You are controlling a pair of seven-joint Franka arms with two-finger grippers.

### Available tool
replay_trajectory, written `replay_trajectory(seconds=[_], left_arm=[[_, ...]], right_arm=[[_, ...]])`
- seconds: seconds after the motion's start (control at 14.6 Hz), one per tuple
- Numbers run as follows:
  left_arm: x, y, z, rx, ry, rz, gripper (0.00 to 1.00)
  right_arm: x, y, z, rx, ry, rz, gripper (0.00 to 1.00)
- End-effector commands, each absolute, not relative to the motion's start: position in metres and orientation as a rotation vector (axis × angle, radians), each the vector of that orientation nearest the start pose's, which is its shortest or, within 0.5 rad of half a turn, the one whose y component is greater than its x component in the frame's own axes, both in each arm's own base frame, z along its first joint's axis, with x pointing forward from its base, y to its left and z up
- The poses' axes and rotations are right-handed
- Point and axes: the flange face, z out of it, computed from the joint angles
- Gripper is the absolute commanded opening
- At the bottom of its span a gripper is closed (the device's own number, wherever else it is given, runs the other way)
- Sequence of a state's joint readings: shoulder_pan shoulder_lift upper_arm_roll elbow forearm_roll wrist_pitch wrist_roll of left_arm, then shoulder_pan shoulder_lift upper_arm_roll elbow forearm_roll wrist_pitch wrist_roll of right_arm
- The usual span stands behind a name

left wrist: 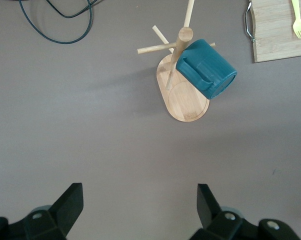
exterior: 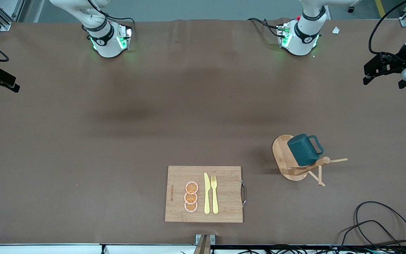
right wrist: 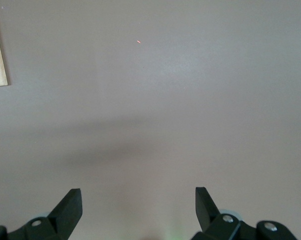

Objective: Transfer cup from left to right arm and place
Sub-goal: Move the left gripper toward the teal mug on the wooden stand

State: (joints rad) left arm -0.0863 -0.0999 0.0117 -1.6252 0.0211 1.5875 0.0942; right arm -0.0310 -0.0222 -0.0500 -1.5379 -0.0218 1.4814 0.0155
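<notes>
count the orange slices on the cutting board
3, in a column on the cutting board, beside the yellow knife: top slice, middle slice, bottom slice, nearest the front camera. None looks hidden.

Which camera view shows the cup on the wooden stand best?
The left wrist view: the cup is large there, hanging upside down on a peg of the stand. The front view shows it smaller, with its handle clearer. The right wrist view does not show it.

Left gripper [left wrist: 135, 210] high over table, jaws wide, empty — right gripper [right wrist: 135, 210] same, arm waiting.
</notes>
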Motion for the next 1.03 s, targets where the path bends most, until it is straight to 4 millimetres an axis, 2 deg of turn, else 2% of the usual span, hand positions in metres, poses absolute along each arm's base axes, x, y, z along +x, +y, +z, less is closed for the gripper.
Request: replay_trajectory(seconds=[0.0, 0.21, 0.41, 0.55, 0.62, 0.68, 0.82, 0.96], left_arm=[[0.524, -0.033, 0.653, -3.109, 0.275, -0.105, 1.00], [0.529, -0.024, 0.649, -3.109, 0.213, -0.100, 1.00], [0.542, -0.027, 0.629, -3.115, 0.245, -0.045, 1.00], [0.552, -0.037, 0.608, -3.154, 0.143, 0.015, 1.00], [0.558, -0.042, 0.595, -3.175, 0.023, 0.054, 1.00], [0.567, -0.044, 0.577, -3.198, -0.136, 0.109, 1.00], [0.591, -0.049, 0.538, -3.271, -0.314, 0.154, 1.00], [0.611, -0.050, 0.510, -3.306, -0.489, 0.142, 1.00]], right_arm=[[0.529, -0.047, 0.648, -3.150, 0.166, 0.047, 1.00], [0.529, -0.047, 0.648, -3.150, 0.166, 0.047, 1.00], [0.529, -0.047, 0.648, -3.150, 0.166, 0.047, 1.00], [0.529, -0.047, 0.648, -3.150, 0.166, 0.047, 1.00], [0.529, -0.047, 0.648, -3.150, 0.166, 0.047, 1.00], [0.529, -0.047, 0.648, -3.151, 0.164, 0.047, 1.00], [0.529, -0.047, 0.648, -3.150, 0.166, 0.047, 1.00], [0.529, -0.047, 0.648, -3.151, 0.164, 0.047, 1.00]])
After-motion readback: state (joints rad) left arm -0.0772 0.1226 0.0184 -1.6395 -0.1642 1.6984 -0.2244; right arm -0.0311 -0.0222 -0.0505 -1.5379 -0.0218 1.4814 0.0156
